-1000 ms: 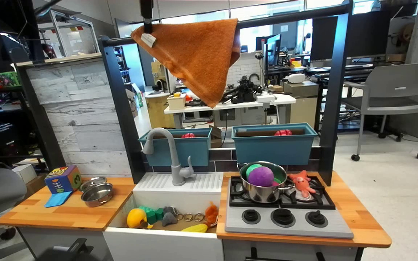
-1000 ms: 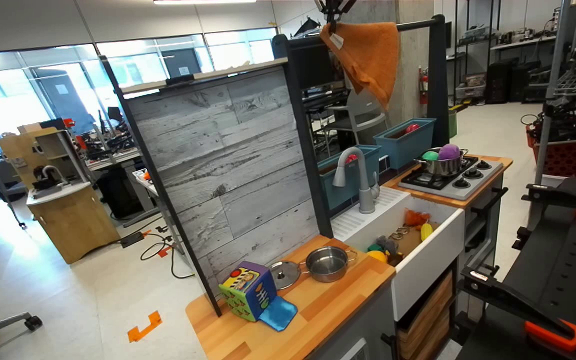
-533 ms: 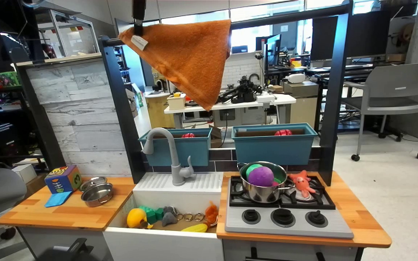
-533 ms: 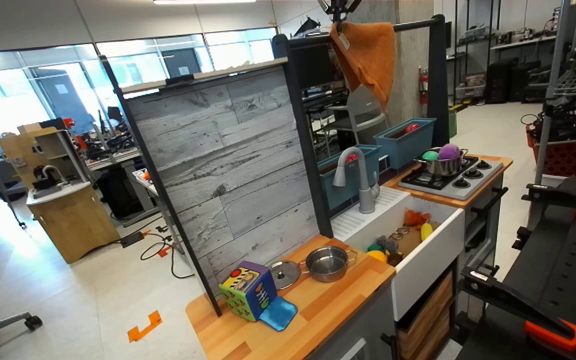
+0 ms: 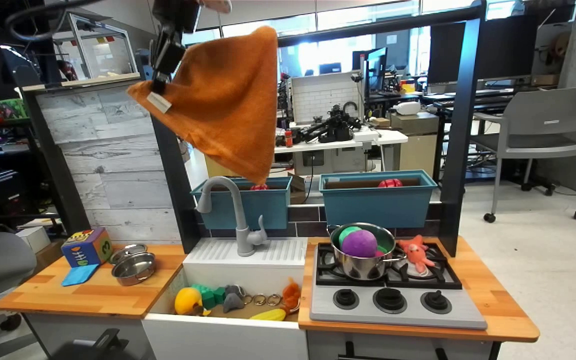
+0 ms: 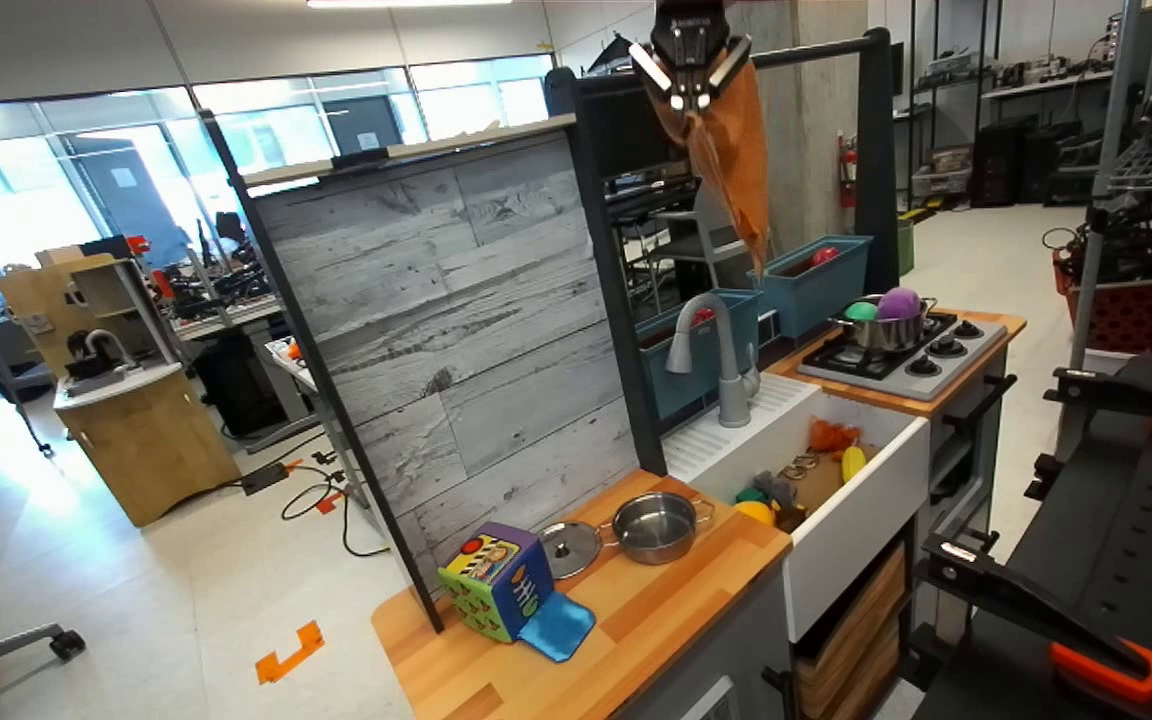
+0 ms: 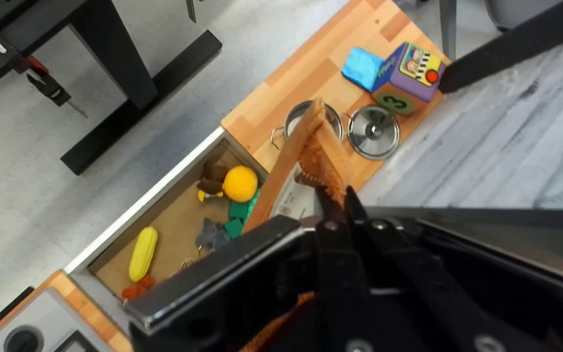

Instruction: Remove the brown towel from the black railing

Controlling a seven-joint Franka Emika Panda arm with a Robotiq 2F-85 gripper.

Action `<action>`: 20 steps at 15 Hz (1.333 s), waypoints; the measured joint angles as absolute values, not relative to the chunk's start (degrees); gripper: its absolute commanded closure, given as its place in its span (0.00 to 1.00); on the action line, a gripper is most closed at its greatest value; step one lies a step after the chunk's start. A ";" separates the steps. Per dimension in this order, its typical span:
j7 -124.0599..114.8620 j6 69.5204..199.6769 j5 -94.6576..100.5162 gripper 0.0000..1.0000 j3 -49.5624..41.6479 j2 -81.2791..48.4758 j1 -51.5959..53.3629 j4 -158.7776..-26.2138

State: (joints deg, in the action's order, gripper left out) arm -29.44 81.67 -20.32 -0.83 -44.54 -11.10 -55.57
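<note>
Small pale lettering [image 6: 691,22] on my own gripper [image 6: 690,106] reads ROBOTIQ. On the toy cube [image 7: 408,78], well below my gripper, the wrist view shows me a dark number 3 [image 7: 395,101] on green. The white label [image 7: 295,198] on the brown towel [image 5: 228,95], just beside my gripper, bears print too blurred for me to make out.

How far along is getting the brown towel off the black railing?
Done: the tool is shut on the brown towel, right by its white tag.
In hand: the gripped corner hangs below the line of the black railing in an exterior view.
Left: the towel's far upper end peaks about railing height, so it probably needs pulling clear; contact there can't be confirmed.
</note>
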 measured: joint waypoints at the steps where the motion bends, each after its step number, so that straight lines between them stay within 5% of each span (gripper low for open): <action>1: -27.53 81.65 -20.32 0.99 -0.07 -46.45 -11.07 -56.13; 13: -28.84 64.05 -17.78 0.99 -3.76 -58.53 -11.50 -49.47; 14: -30.15 61.67 -17.51 0.71 -4.01 -58.71 -11.51 -48.66; 16: -33.74 58.27 -17.36 0.65 -4.61 -59.37 -11.42 -47.03; 20: -40.21 51.97 -16.96 0.36 -5.44 -60.74 -11.33 -43.67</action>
